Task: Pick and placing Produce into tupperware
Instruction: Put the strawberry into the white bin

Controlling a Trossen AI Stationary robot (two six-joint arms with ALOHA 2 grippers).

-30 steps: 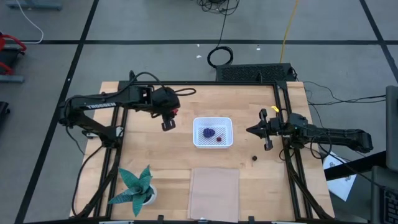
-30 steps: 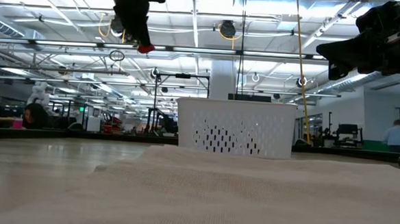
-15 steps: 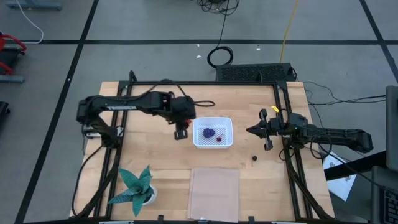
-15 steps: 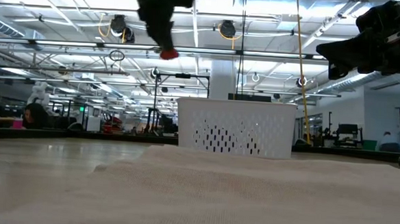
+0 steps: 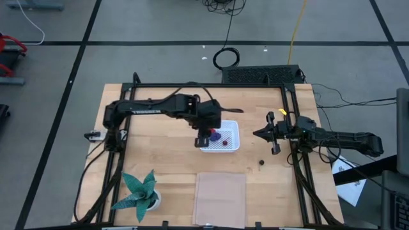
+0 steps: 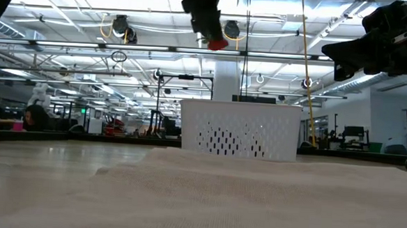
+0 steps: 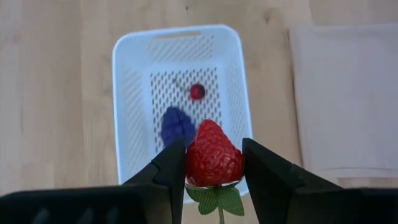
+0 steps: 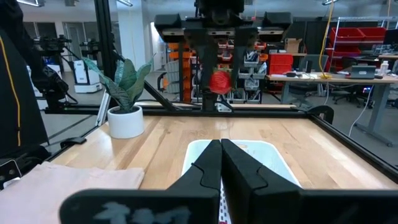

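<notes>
A red toy strawberry with green leaves hangs in the air, with my left gripper shut on it. In the high view that gripper is over the left rim of the white tupperware. A purple lump and a small red ball lie on the tupperware's mesh bottom. One dark ball rests on the wood to the container's right. My right gripper waits shut by the table's right edge, pointing at the container. My left gripper pinches the strawberry by its two opposite sides between the two fingers. The fingers slant down from the table's left side. The strawberry is lifted clear, high above the tupperware, its pointed end away from the wrist and its leaves toward it.
A teal spiky potted plant stands at the near left corner. A flat pinkish rectangle lies at the near edge, in front of the container. Black frame rails run along the table's sides.
My left gripper has carried the strawberry toward the table's right edge, from well left of the tupperware to above its left rim, rolling a little at the wrist. It has kept its hold and its height. The right arm has kept still.
</notes>
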